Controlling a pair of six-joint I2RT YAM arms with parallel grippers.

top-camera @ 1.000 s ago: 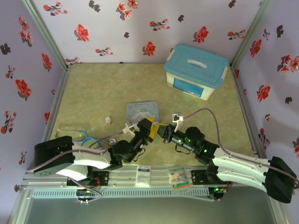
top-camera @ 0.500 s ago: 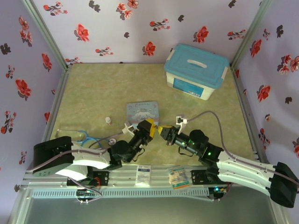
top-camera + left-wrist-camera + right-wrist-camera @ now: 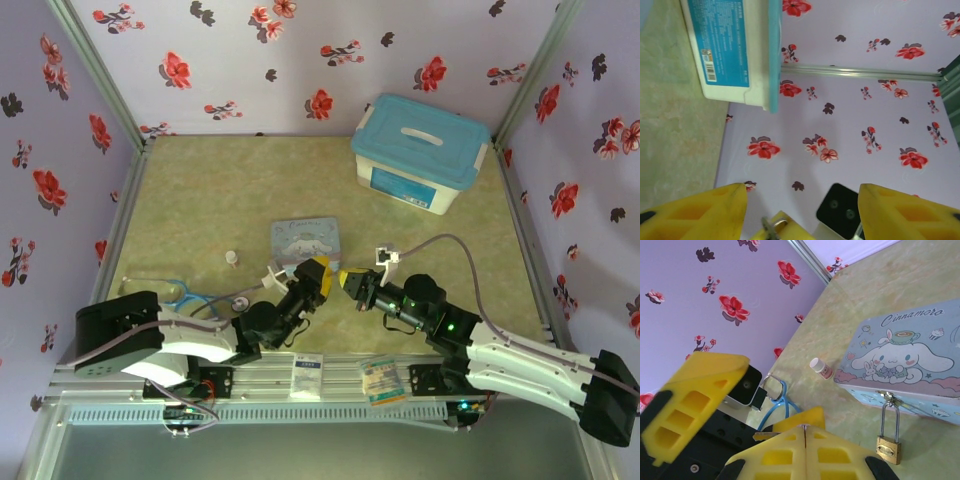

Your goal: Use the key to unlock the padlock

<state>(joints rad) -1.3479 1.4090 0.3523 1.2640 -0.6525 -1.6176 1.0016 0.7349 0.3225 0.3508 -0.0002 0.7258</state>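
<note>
Right gripper point(image 3: 805, 434), bottom centre, has its yellow jaws pressed together on the slim dark metal key point(image 3: 763, 436). Left gripper point(image 3: 802, 195) is part open, holding nothing. Lower right, the small brass padlock point(image 3: 888, 449) hangs from the cartoon-printed blue tin point(image 3: 910, 360).

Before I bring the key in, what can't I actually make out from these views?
- Padlock keyhole: right wrist view, the body is small and its underside faces away.
- Key blade: right wrist view, mostly buried between the shut fingers of the right gripper; a sliver sticks out.
- Tin near edge: top view, covered by the left gripper.
</note>
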